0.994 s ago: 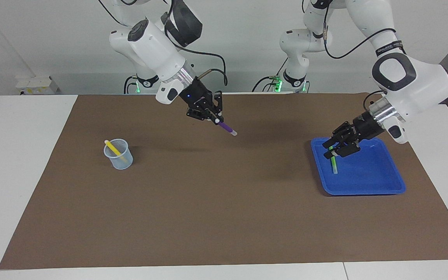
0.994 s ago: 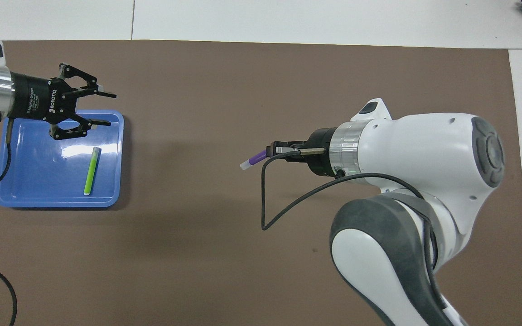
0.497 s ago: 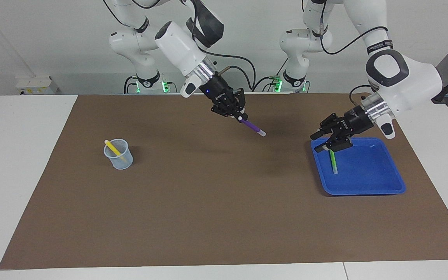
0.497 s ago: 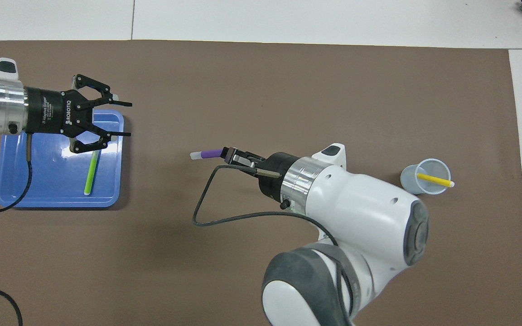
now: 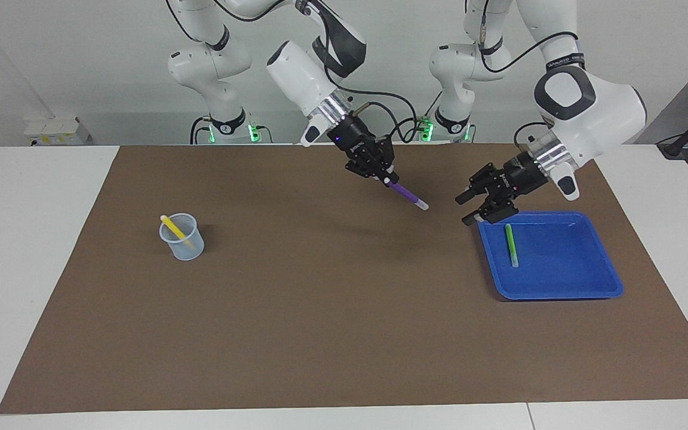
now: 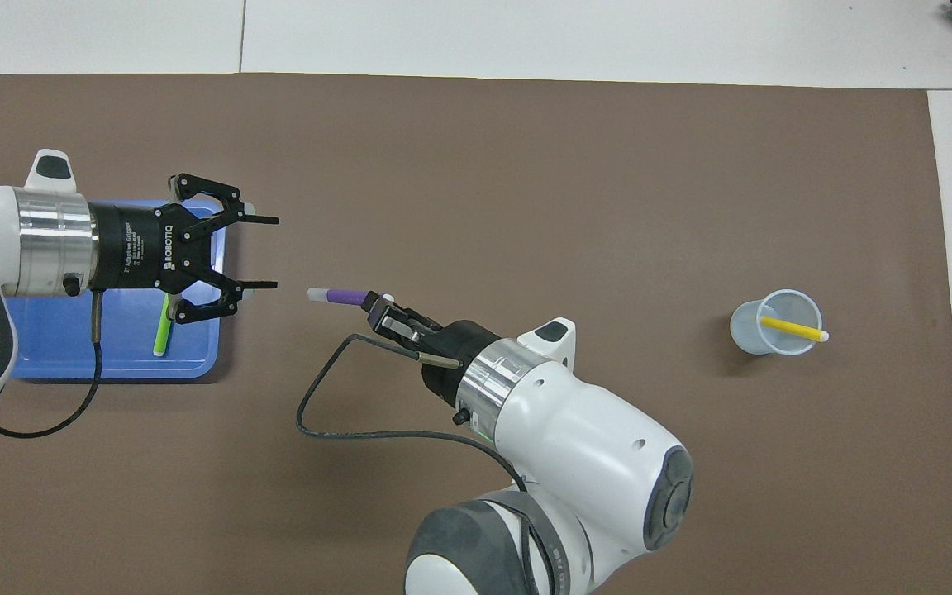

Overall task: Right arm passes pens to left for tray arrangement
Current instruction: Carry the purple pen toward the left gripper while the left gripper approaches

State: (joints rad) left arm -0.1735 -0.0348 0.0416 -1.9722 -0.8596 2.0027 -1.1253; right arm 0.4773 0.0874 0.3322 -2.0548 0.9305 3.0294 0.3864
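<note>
With the green pen (image 5: 510, 245) in the tray (image 5: 583, 280) at frame right and the yellow pen (image 5: 172, 227) waiting in the cup (image 5: 184, 246) at frame left, the right gripper (image 5: 389, 178) offers the clamped purple pen (image 5: 407, 194) mid-frame to the wide-open left gripper (image 5: 468, 208).

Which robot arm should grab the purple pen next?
The left gripper: it is open, empty, beside the blue tray, facing the purple pen that the right gripper holds out.

White arms (image 6: 575, 438), grey joint caps, black cables, possibly "ROBOTIQ" lettering.
</note>
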